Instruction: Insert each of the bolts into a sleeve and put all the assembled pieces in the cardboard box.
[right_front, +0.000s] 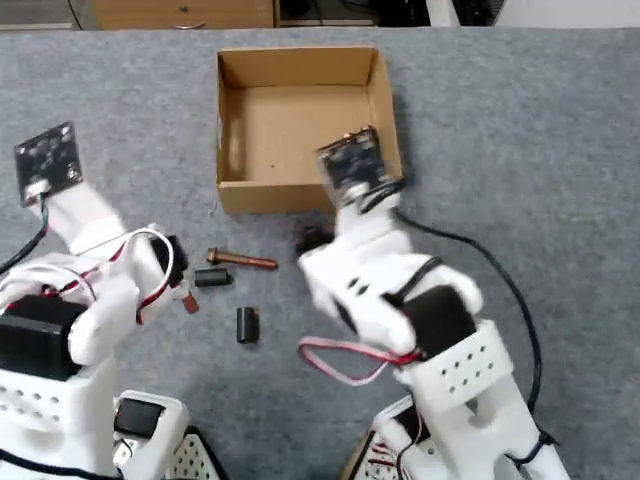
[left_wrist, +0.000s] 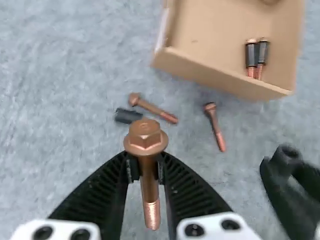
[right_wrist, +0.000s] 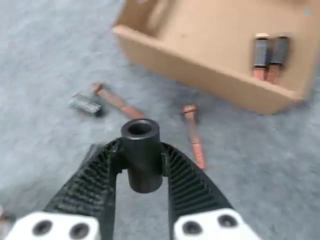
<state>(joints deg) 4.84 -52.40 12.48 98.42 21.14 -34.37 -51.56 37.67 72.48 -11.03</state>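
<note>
In the box (left_wrist: 210, 75), two assembled pieces (left_wrist: 251, 54), two loose bolts (left_wrist: 152, 109) outside

- The cardboard box (right_front: 275, 195) sat at 12 o'clock, open on top, with walls all round.
- The right arm (right_front: 390, 270) hung over the box's 5 o'clock corner and blocked that way in.
- A loose bolt (right_front: 243, 260), one sleeve (right_front: 212, 278) and another sleeve (right_front: 247, 325) lay at 6 o'clock from the box.
- Two assembled pieces (left_wrist: 255, 57) lay by one box wall; the floor beside them was bare.
- Grey carpet (right_front: 520, 130) at 3 and 9 o'clock of the box lay open.
</note>
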